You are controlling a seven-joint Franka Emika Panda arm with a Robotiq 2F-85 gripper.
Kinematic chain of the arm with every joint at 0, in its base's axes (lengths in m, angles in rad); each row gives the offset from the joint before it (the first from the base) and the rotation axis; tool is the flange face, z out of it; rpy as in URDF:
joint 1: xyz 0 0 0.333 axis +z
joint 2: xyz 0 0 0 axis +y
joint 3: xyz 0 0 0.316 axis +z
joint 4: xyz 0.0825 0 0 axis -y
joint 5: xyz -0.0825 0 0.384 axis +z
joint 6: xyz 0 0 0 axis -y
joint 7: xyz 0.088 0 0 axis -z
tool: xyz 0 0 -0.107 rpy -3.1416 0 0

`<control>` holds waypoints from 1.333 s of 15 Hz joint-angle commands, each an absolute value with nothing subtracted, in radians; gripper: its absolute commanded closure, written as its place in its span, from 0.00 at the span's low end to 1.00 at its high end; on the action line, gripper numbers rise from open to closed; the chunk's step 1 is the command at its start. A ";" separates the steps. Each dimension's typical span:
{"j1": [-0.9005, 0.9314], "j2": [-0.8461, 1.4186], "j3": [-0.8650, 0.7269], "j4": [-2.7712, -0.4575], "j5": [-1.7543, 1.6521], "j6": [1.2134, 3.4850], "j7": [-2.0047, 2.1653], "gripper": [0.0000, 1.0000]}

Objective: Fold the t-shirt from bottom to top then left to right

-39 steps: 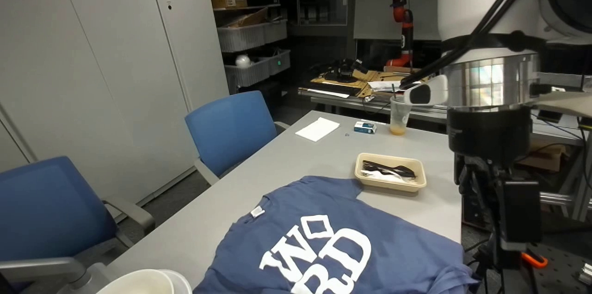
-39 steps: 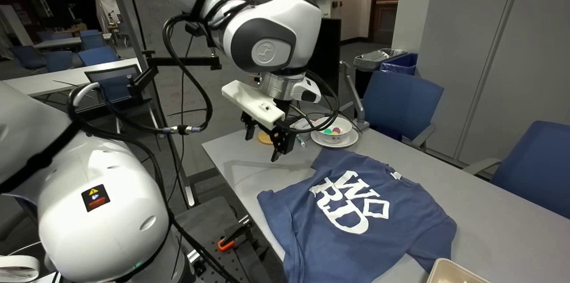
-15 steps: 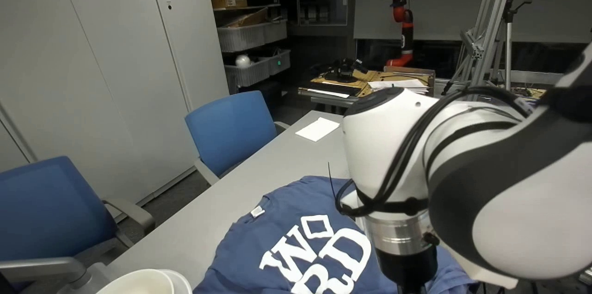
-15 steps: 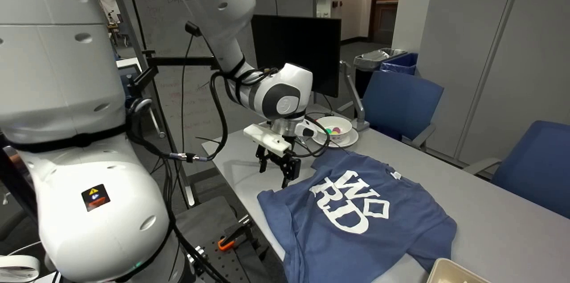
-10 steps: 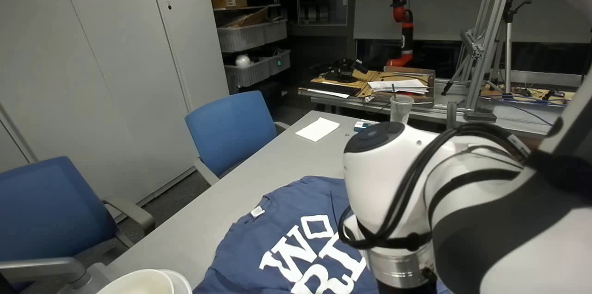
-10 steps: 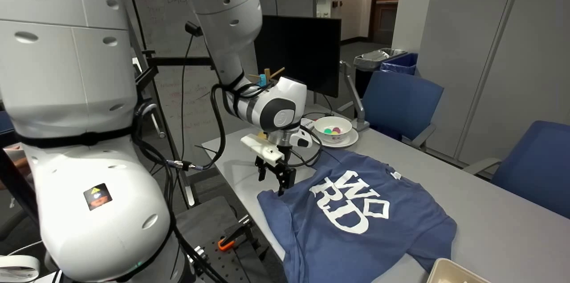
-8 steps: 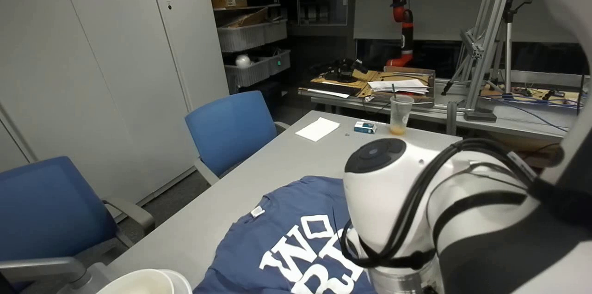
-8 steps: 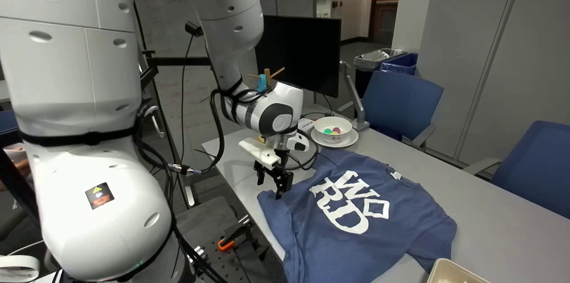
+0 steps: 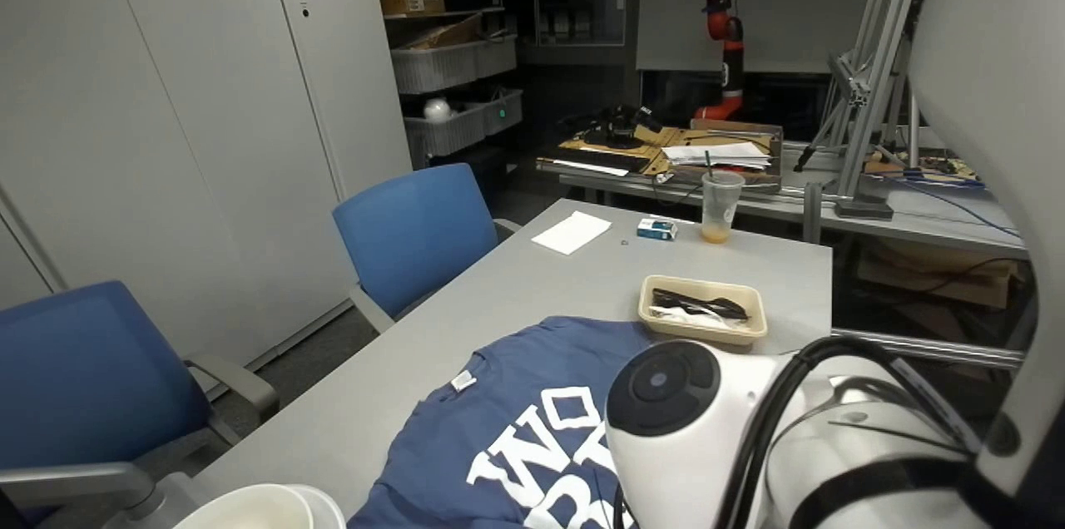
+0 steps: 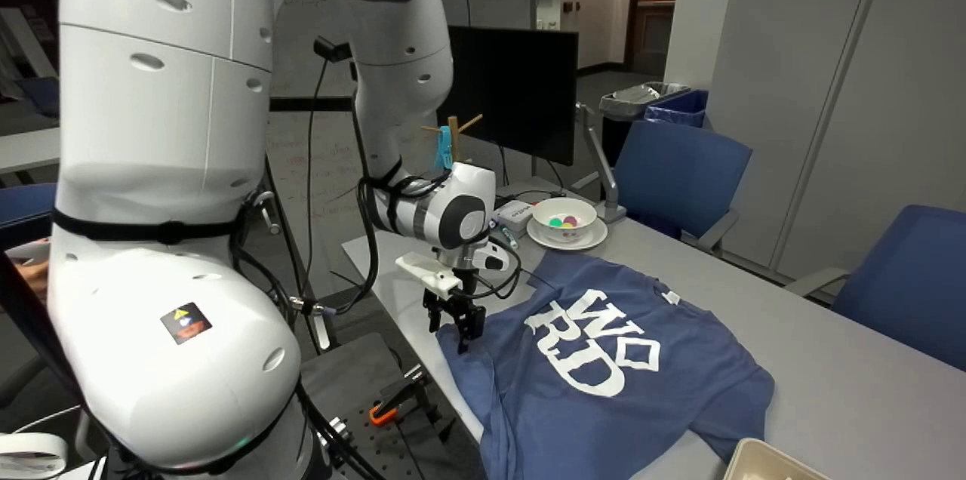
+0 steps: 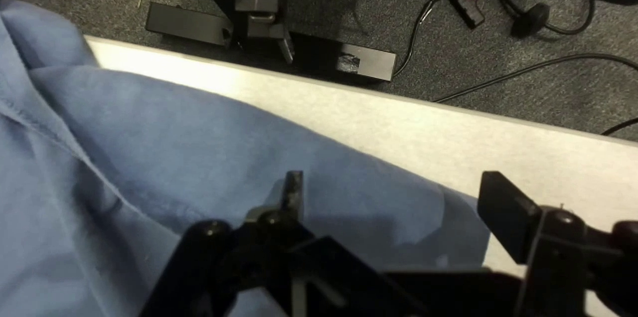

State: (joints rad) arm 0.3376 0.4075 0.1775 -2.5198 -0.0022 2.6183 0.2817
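The navy t-shirt with white block lettering lies spread on the table in both exterior views (image 9: 441,462) (image 10: 664,404). Its collar tag faces the chair side and its hem lies toward the robot's side. My gripper (image 10: 448,340) is low over the shirt's near corner by the table edge. In the wrist view the gripper (image 11: 392,192) is open, its jaws wide apart. The shirt's cloth (image 11: 224,142) runs between and below the fingers, with its tapered corner near the right finger. Whether the fingertips touch the cloth I cannot tell. The gripper is out of frame, below the picture, in an exterior view.
A beige tray (image 9: 703,329) with utensils stands by one sleeve. A bowl (image 10: 564,217) on a plate stands by the opposite side. The table's near edge (image 11: 349,90) is close to the gripper, with floor beyond. Blue chairs (image 9: 416,238) line the far side.
The arm has come down from above the table, and the gripper has moved toward the near edge, over the shirt's corner. The gripper has stayed open. The shirt has not visibly moved.
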 commanded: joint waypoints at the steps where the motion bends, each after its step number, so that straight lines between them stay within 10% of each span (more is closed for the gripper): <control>1: 0.381 0.444 0.135 -2.471 -0.054 2.633 0.346 0.12; 14: 0.411 0.460 0.120 -2.429 -0.048 2.638 0.438 0.14; 20: 0.417 0.472 0.114 -2.432 -0.046 2.637 0.459 0.68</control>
State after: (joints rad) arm 0.3923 0.4549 0.1352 -2.4418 -0.0327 2.6183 0.4280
